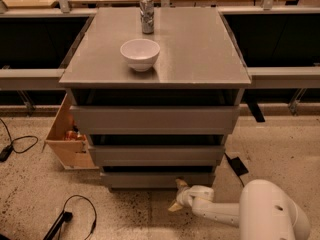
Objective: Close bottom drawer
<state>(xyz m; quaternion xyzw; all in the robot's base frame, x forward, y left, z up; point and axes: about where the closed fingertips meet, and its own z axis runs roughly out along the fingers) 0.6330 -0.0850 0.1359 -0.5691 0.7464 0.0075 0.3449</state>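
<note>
Bottom drawer (pixel 150 179) just above-left of my gripper (pixel 177 195), front looks nearly flush with cabinet (pixel 200 49). Step, I judge: final push; next needs steady press straight inward. Fingers (pixel 180 183) spread wide, holding nothing, upper tip at drawer front. Arm (pixel 220 215) low, stretched leftward along floor (pixel 280 149).

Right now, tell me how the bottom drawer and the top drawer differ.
The bottom drawer sits just above the floor; the top drawer sits right under the cabinet top. The gripper, fingers spread, is at the bottom drawer's front; nothing is near the top drawer. The bottom drawer's front shows as a thinner strip than the top drawer's. Both are plain grey, without handles.
</note>
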